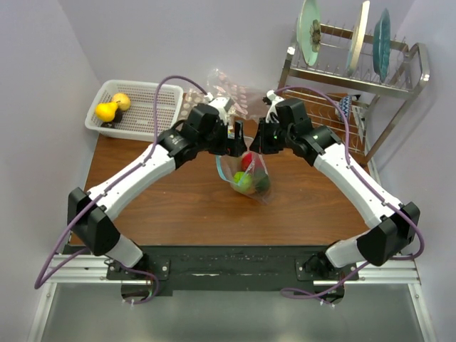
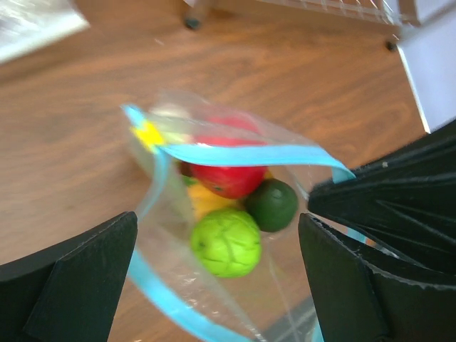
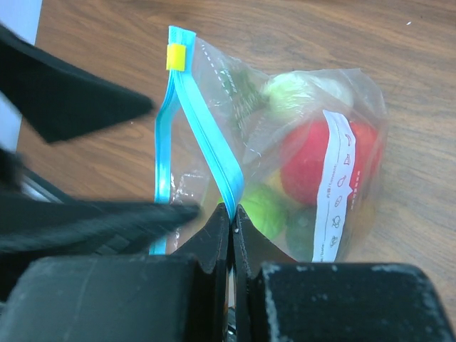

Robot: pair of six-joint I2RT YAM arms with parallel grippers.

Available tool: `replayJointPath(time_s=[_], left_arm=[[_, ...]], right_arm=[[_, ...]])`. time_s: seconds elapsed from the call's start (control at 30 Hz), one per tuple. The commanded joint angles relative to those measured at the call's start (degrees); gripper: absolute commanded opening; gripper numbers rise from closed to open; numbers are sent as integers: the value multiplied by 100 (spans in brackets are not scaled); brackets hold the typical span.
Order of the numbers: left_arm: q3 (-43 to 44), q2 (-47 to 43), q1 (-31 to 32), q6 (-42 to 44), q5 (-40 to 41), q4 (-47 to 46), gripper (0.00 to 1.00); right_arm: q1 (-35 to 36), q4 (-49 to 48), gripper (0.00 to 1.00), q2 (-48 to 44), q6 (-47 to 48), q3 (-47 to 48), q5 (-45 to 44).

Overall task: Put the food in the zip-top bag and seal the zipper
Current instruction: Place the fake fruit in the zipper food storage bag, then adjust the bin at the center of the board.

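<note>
1. Zip-top bag (image 1: 246, 174): thin clear film, glossy and creased. It sits near the centre of the brown wood-grain worktop (image 1: 178, 206), directly below both grippers. Its rim is the zipper (image 3: 206, 135), a flat light-blue strip with a small yellow tab (image 3: 175, 57) at one end.
2. Food inside the bag: a smooth red piece (image 2: 228, 178), a round light-green piece (image 2: 226, 242) with a lobed skin, and a small dark-green ball (image 2: 272, 204). A yellow piece (image 2: 203, 203) is partly hidden between them. Two yellow fruits (image 1: 114, 107) lie in the white mesh basket (image 1: 135, 107) at the far left corner.
3. Right gripper (image 3: 229, 214): the fingers are pressed together, pinching one zipper strip at the end away from the tab.
4. Left gripper (image 1: 234, 137): the fingers are spread wide with the bag mouth between them. Whether either finger touches the film cannot be told.
5. Differences between views: only the right wrist view shows the pinch and a white printed label (image 3: 335, 185) on the bag wall. The left wrist view looks into the mouth and separates the pieces. Only the top view shows the basket and the upright plates on the wire dish rack (image 1: 356, 78) at the far right corner.
6. Orientation: the mouth gapes. The two blue strips join at the tab and spread apart toward the right gripper. In the top view the bag's long axis runs from the grippers toward the near edge, with the rim at the grippers and the filled end nearer.
</note>
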State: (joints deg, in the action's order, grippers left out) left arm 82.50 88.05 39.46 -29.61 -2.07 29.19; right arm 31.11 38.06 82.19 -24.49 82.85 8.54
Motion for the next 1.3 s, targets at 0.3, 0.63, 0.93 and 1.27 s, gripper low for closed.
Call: replayJointPath(time_s=[0.3,0.63,0.93,1.27], left_arm=[[1224,535,-2328,1536,1445,1229,92],[2296,2215,-3260,1484,1700,1194,79],[3851,3955,-3322,1581,1947,1307,73],[3212,4001,-3164,1115,-548,905,68]], right_arm=[[26,-387,0,-309,-21,-252,87],[26,-440,0,-362,23,-287,122],[26,-458,0,-379,23,-322,175],[18,-449,0,-283,41,-243,166]])
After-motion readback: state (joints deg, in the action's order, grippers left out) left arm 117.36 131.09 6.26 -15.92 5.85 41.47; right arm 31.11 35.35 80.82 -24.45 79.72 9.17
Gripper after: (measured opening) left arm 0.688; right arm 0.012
